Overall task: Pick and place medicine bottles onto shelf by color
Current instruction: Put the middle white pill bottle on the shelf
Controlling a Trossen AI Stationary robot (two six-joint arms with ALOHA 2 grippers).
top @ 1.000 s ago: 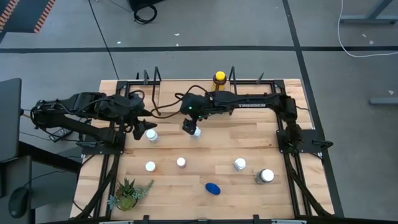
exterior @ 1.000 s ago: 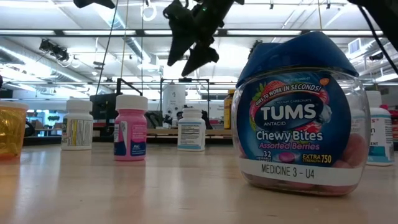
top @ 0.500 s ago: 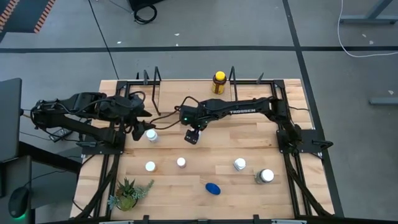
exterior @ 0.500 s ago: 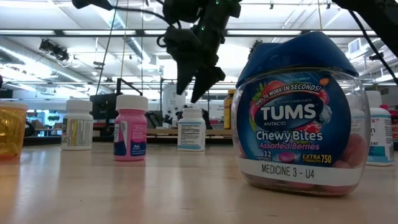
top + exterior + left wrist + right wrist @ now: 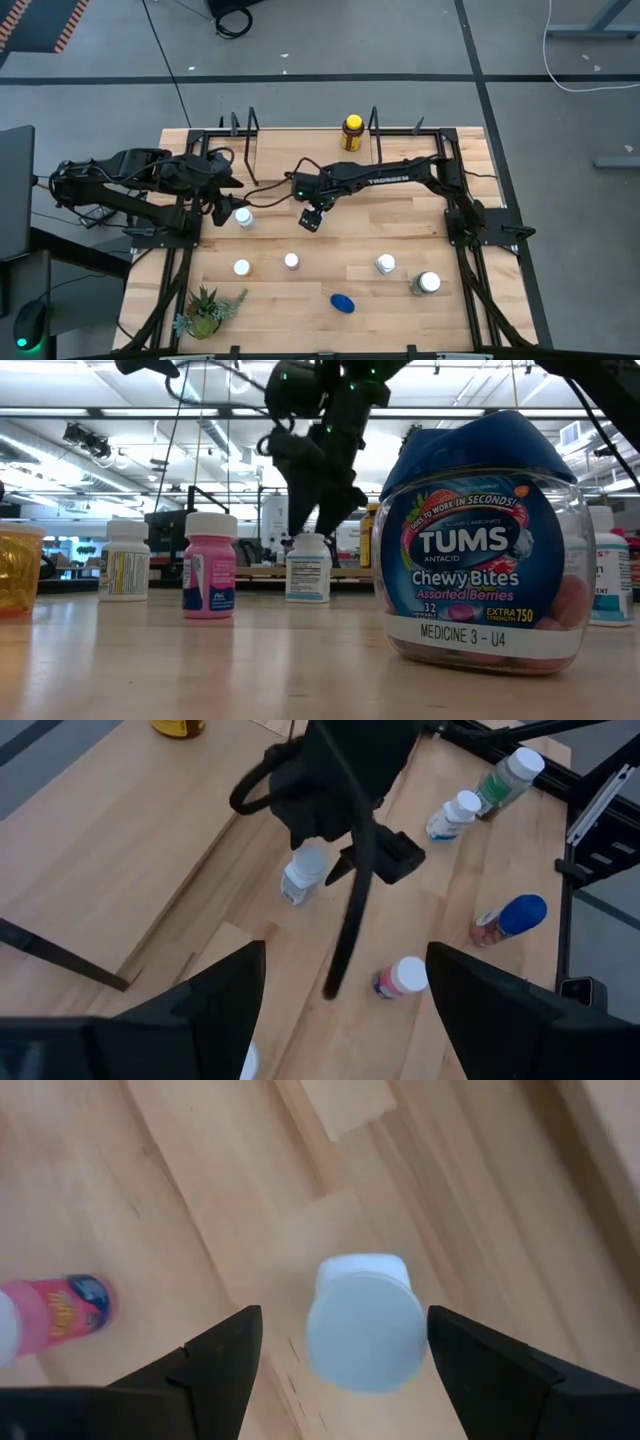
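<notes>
the right gripper hangs over the middle of the pale wooden table, its two dark fingers spread wide and empty, straddling a small white pill bottle with a white cap that stands upright straight beneath it. from table height the fingers sit just above that bottle's cap, not yet around it. so this looks like the approach to a pick: the next move, i'd say, is a straight drop until the fingers flank the body below the cap, then a squeeze.

the left gripper waits near the table's left edge, just beside another white-capped bottle; its fingers are parted and hold nothing.

the low light-wood shelf with black wire ends lies along the far edge, carrying one yellow-amber bottle. the rest are on the table: a pink bottle with a white cap, a blue-lidded clear antacid tub, and a few more white-capped ones nearer the front.
</notes>
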